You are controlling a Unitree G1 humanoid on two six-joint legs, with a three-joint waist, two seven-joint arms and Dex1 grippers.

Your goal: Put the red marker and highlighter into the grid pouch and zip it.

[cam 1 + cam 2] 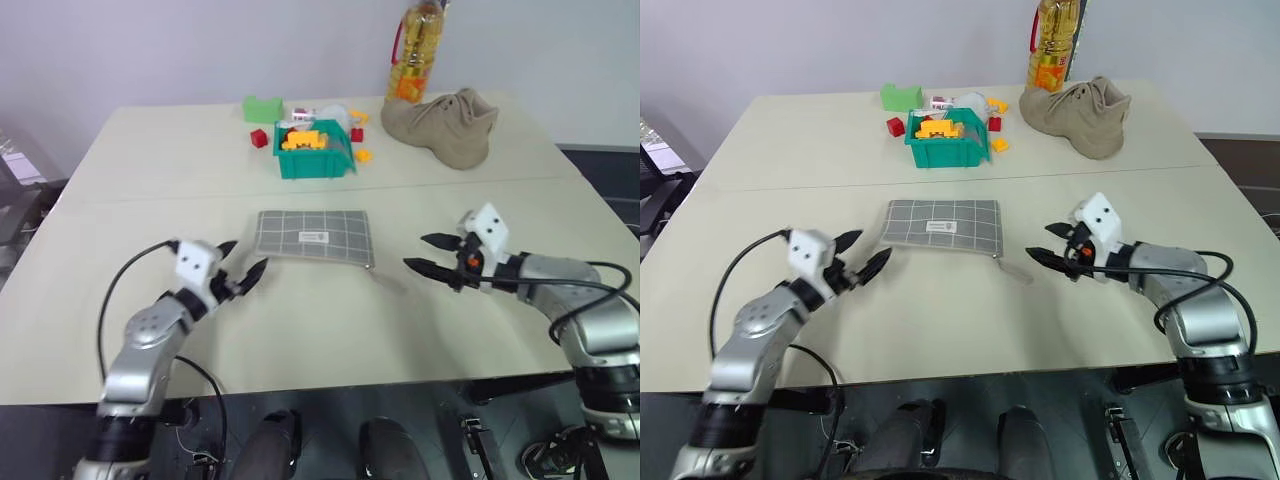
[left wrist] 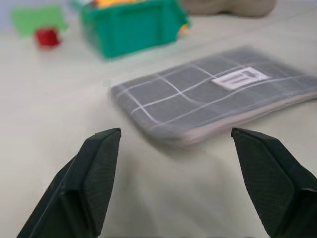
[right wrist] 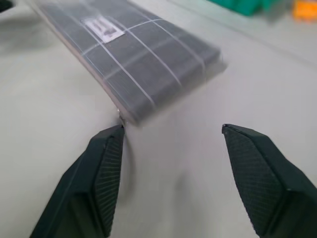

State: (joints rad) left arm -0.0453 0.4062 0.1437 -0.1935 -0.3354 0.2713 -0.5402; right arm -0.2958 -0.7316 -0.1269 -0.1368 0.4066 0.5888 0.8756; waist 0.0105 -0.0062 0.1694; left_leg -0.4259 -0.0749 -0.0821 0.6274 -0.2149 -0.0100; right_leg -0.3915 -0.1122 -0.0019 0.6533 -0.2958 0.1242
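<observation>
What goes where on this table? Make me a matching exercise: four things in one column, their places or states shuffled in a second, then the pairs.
Things:
1. grid pouch
2. green bin
3. tan cap
4. left end effector

Places or states:
A. far right of the table, beside the oil bottle
B. open, holding nothing
C. lying flat between the two end effectors
D. holds yellow toy blocks

Pairs: 1-C, 2-D, 3-A, 4-B
</observation>
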